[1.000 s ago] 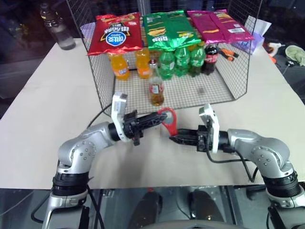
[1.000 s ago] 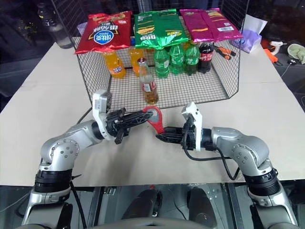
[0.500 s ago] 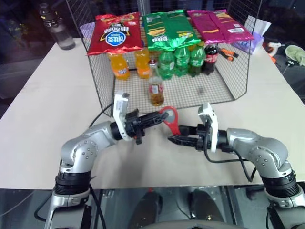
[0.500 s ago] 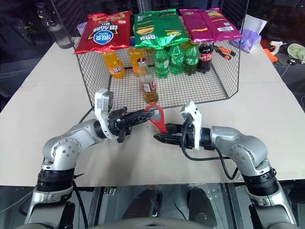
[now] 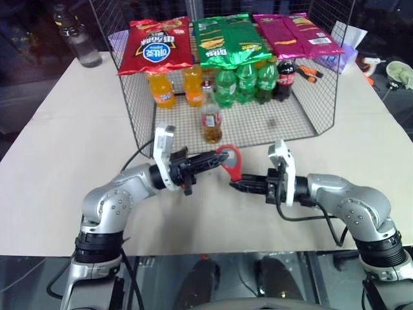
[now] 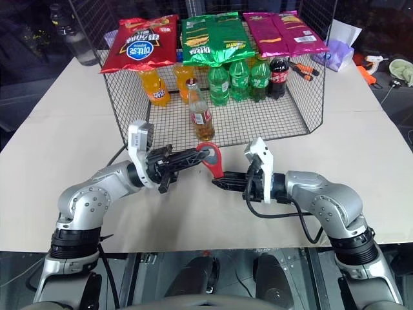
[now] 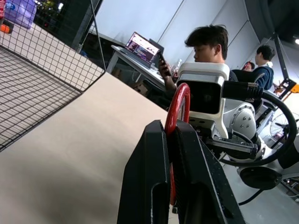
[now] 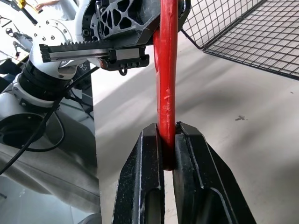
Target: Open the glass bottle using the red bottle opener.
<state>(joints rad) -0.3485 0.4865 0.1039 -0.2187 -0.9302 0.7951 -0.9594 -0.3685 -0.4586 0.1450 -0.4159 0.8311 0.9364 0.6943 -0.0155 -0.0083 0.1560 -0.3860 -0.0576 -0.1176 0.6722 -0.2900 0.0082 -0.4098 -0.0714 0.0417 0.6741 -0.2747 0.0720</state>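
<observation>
The table stretches wide and pale under both arms. Beyond the grippers, on the far side from the robot, stands a wire basket with its open front toward them. Bags of chips lie across its top: a red chip bag, a green chip bag and a pink chip bag. Under the bags, at the back of the basket, stand the orange soda bottles, the green soda bottles and a dark cola bottle.

The glass bottle stands upright on the basket floor, nearer the front edge than the soda bottles, just beyond the left gripper's tip and well apart from both grippers.

The left gripper points toward the right one, its fingers clamped together on the red bottle opener, near the ring head. The right gripper points back at it from just beside, its fingers pressed together on the opener's lower handle end. The opener hangs between the two tips, above the table, ring uppermost and a little tilted

A person sits at a laptop in the background of the left wrist view
</observation>
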